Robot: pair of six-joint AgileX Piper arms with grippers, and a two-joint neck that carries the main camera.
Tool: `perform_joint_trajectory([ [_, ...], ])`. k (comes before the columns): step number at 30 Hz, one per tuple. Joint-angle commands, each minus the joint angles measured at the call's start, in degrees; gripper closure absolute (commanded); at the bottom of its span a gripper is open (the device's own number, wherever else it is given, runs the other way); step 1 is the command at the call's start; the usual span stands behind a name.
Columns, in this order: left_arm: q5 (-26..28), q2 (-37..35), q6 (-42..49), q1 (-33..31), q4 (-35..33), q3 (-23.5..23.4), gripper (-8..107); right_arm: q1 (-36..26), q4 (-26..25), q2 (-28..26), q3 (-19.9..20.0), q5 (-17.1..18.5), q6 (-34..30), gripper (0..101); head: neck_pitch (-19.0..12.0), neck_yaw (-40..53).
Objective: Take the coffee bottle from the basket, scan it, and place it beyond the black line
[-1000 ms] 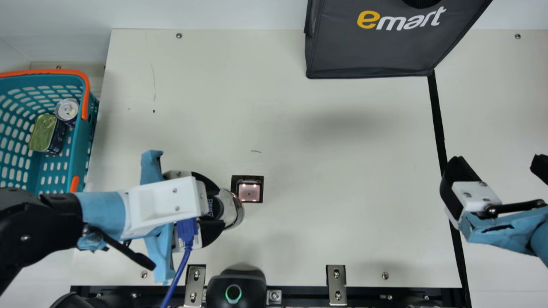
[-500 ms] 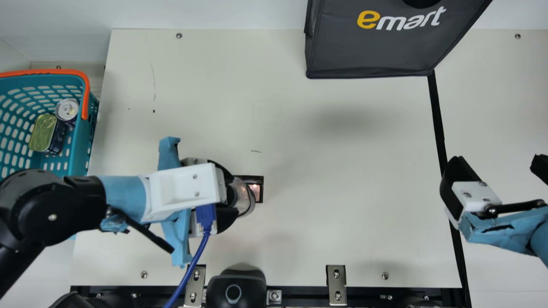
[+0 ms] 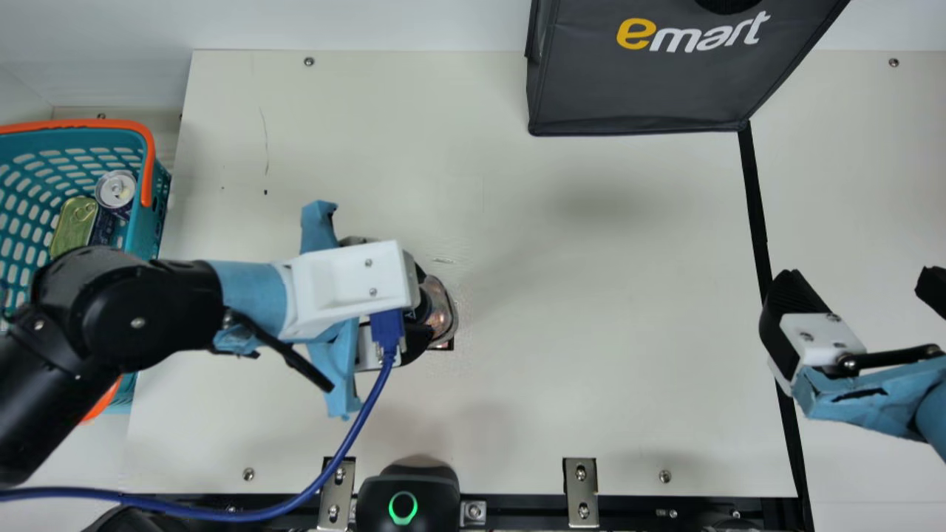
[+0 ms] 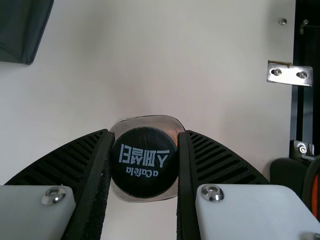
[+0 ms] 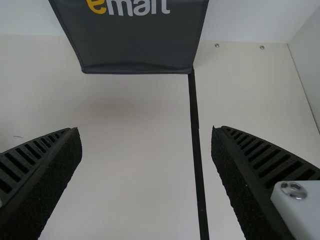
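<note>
Near side of the window (image 3: 444, 345) in the table: the dark unit (image 3: 419, 495), its ring lit green, which does not by itself tell me whether a scan has registered. Over the window: the bottle (image 3: 442, 310), base end toward the window and black cap (image 4: 144, 170) toward the wrist; its clearance cannot be judged from where I stand. For a good scan, I would keep the printed code facing the window, hold the bottle steady with a little clearance, and turn it slightly if no read comes; lowering it hard could knock the window or make the smooth wall slip. Left gripper (image 4: 145, 132): fingers closed on the bottle from opposite sides beside the cap, a grip that looks centred and should serve for the carry. Right gripper (image 5: 145, 128), well to the right of the window: fingers spread wide, nothing between them. Farther from the window, the basket (image 3: 151, 214) lies to its left and the black line (image 3: 755, 199) to its right, so placement beyond the line remains to be done.
</note>
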Motion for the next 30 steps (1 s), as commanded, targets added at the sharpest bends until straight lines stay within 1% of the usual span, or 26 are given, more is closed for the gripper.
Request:
perform_joint_trajectory([
  [1, -0.1, 1.0, 0.1, -0.1, 0.1, -0.9, 89, 0.0, 0.0, 0.0, 0.0, 0.0, 0.0, 10, -1.6, 0.1],
  [30, -0.3, 17.9, 1.2, -3.0, 2.1, -15.5, 89, 0.0, 0.0, 0.0, 0.0, 0.0, 0.0, 10, -1.6, 0.1],
])
